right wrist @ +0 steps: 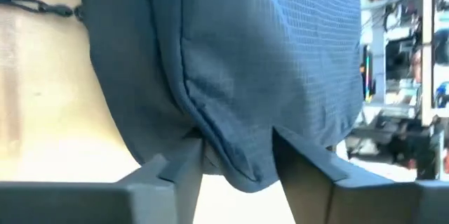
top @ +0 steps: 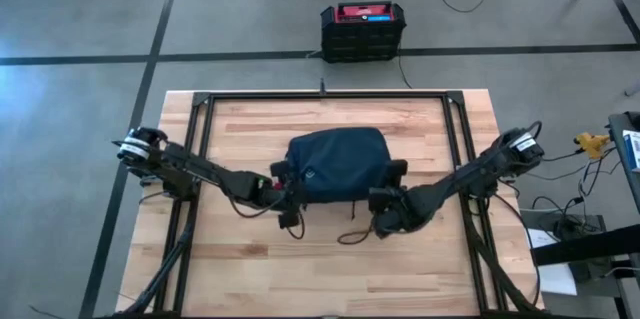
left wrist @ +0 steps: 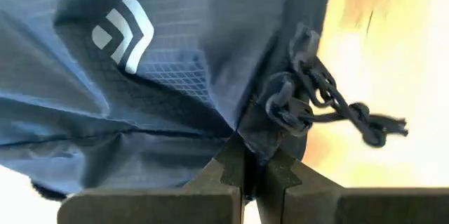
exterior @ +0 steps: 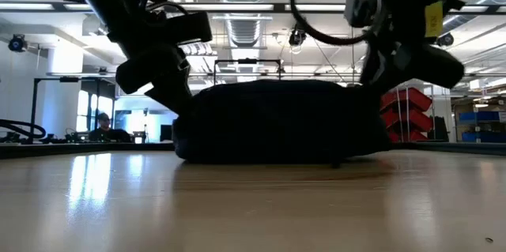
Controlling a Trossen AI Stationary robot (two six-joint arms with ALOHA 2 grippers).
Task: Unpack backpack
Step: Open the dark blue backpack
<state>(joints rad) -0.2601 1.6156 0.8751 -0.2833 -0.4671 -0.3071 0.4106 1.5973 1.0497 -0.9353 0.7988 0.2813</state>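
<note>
- The backpack (top: pixel 338 164) is seen lying flat in the middle of the wooden table (top: pixel 250 269), still closed, with its white logo (left wrist: pixel 125 33) facing up.
- The left gripper (left wrist: pixel 245 175) is placed at the left near corner of the backpack. Its fingers are almost fully together, and a thin fold of the navy fabric is pinched between them, close to a dark knotted pull cord (left wrist: pixel 316 94).
- The right gripper (right wrist: pixel 238 168) is placed at the right near corner. Its fingers are held partly apart, and a thick bulge of the fabric edge sits between them; a firm hold on it cannot be confirmed.
- The step in hand is judged to be the lifting of the bag: it is being fixed at two corners and nothing has been taken out yet.
- For the next move, the bag should be raised by its near corners with both grippers. The soft cloth may slip.
</note>
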